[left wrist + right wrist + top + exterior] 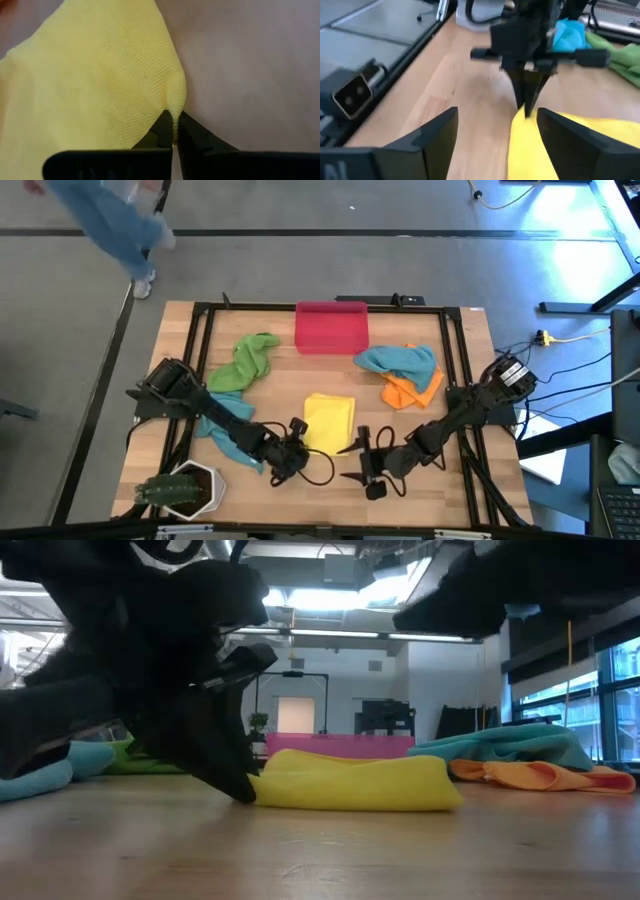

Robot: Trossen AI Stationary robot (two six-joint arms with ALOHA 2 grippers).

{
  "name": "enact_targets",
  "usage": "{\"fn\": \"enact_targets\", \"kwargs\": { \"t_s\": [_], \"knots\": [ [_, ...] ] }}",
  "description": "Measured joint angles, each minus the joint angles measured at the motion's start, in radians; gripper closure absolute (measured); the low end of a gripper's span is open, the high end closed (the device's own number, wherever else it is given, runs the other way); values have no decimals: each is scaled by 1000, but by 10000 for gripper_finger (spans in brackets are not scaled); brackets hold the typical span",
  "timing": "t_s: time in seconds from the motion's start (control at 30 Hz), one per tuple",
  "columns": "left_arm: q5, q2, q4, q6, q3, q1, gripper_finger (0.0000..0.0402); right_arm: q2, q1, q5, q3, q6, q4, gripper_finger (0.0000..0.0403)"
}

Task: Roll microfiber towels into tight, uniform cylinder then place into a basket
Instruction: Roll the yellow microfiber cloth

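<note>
- No readable text, label, brand, number or sign shows in any view.
- One pale mark on a right gripper finger [337,170] is cut off, illegible.

The high camera looked straight down on the whole surface [400,480] and both arms. The low camera sat at surface height, facing level across the wood into the room, very near the yellow towel [355,783]. The left wrist camera looked past its own claw [174,131], pressed close to that same towel. The right wrist camera faced along the surface past its claw [495,131] toward the left claw. All four views shared the yellow towel at the near middle.
</note>
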Motion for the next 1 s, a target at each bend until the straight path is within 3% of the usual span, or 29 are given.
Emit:
{"fn": "enact_targets", "kwargs": {
  "t_s": [0.2, 0.43, 0.67, 1.0],
  "knots": [
    [89, -39, 10, -48, 1, 32, 401, 68, 2, 10, 21, -25, -59, 119],
    [177, -92, 22, -78, 1, 63, 401, 160, 4, 65, 162, -60, -314, 118],
    [258, -100, 42, -100, 2, 89, 401, 204, 30, 241, 272, -51, -537, 118],
    [287, -119, 57, -103, 3, 94, 401, 210, 36, 281, 300, 14, -663, 118]
  ]
}}
